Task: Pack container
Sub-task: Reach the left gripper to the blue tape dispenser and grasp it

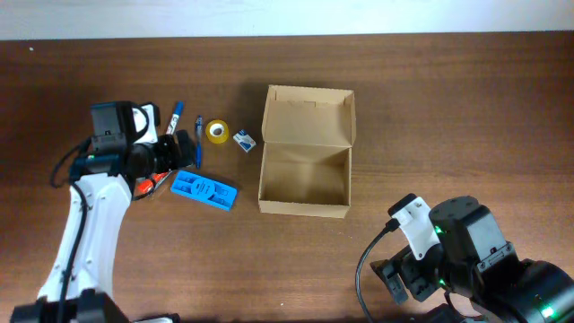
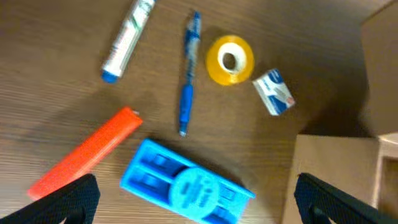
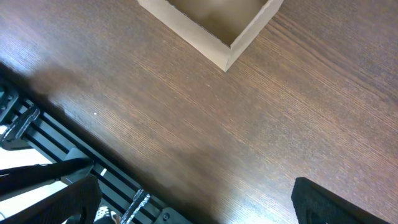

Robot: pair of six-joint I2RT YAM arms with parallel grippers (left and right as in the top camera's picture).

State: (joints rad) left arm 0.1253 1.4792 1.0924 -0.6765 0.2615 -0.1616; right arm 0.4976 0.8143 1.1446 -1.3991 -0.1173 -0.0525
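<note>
The tan cardboard container point(image 1: 304, 207) stands open and empty mid-table, its flap lid point(image 1: 308, 115) raised at the back. It also shows in the left wrist view point(image 2: 336, 174) and the right wrist view point(image 3: 236, 46). My left gripper point(image 1: 186, 149) point(image 2: 199, 208) is open and empty above the stationery: a blue plastic tray point(image 1: 204, 190) point(image 2: 186, 183), an orange marker point(image 2: 87, 152), a blue pen point(image 2: 188, 71), a yellow tape roll point(image 1: 217, 131) point(image 2: 230, 59), a small blue-white packet point(image 1: 244, 140) point(image 2: 273, 92) and a white marker point(image 2: 127, 40). My right gripper point(image 1: 395, 276) point(image 3: 199, 208) is open and empty near the front edge.
The stationery lies in a loose cluster left of the container. The right wrist view shows the table's front edge point(image 3: 118, 162) with black metal framing point(image 3: 37, 134) below it. Bare brown wood lies between the container and my right gripper.
</note>
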